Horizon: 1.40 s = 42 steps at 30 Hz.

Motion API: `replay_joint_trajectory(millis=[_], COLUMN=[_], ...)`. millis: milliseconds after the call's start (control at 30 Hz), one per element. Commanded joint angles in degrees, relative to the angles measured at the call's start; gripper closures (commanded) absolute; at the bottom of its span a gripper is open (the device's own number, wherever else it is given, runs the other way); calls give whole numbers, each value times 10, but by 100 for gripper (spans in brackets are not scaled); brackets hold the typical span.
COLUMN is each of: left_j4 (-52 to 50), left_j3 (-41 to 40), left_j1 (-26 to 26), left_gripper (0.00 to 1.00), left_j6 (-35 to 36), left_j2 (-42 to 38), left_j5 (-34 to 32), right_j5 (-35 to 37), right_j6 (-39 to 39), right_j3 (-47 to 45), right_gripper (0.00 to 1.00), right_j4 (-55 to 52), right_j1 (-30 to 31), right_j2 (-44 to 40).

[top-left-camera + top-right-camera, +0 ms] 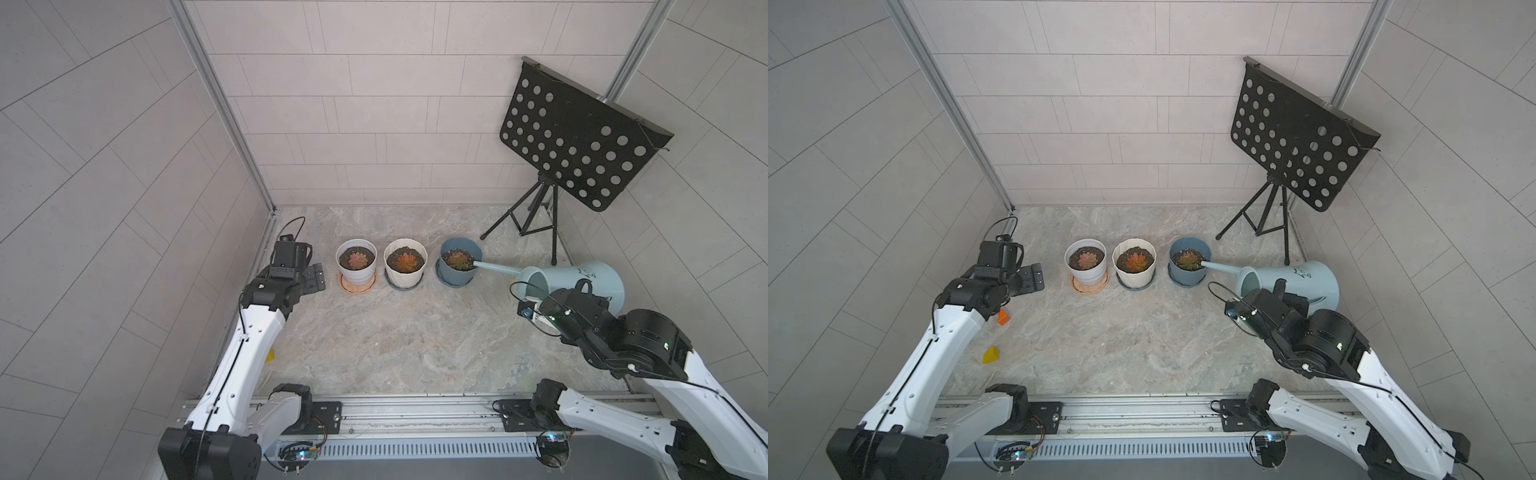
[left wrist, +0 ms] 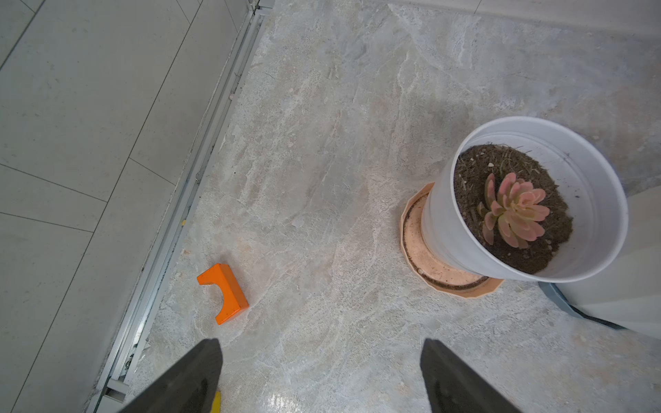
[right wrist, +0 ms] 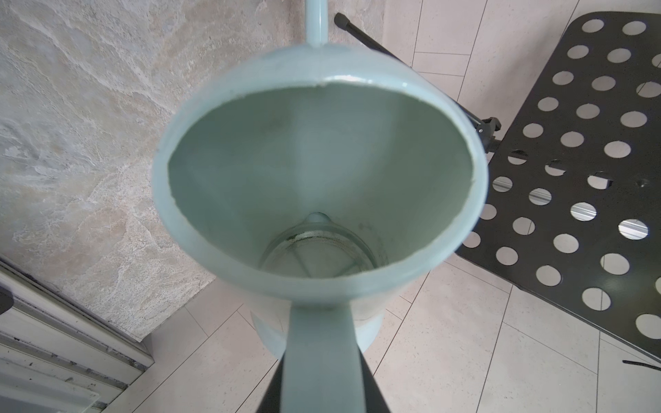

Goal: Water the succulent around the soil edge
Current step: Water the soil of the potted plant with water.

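While my right jaws pinch the handle point(image 3: 322, 352) of the tipped watering can point(image 1: 590, 279), spout point(image 1: 498, 268) tip over the soil edge in the blue pot point(image 1: 452, 276) beside its succulent point(image 1: 457, 259), and my left jaws hang spread and empty far from that pot, I risk wobbling water onto the leaves.

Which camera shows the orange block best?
The left wrist view: the orange block lies fully visible on the table, arch shape clear. In a top view only part of it peeks out beside the left arm. The right wrist view does not show it.
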Motion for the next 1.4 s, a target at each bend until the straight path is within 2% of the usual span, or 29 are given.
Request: replay_joint_trajectory(millis=[0, 467, 967, 1267, 1367], left_j4=[2, 1, 0, 0, 0], left_j3=[5, 6, 7, 7, 8], left_j1=[4, 5, 6, 9, 9], left_gripper=[5, 5, 5, 5, 5], left_j6=[0, 1, 1, 1, 1], left_j2=[1, 1, -2, -1, -1], left_j5=[2, 2, 2, 5, 4], right_j5=[42, 51, 37, 17, -25], right_j6=[5, -12, -80, -94, -76], right_j3=[13, 12, -2, -14, -2], right_gripper=[100, 100, 100, 100, 100], right_j4=[3, 17, 106, 145, 167], right_j1=[2, -10, -57, -81, -82], right_j2=[-1, 2, 20, 20, 19])
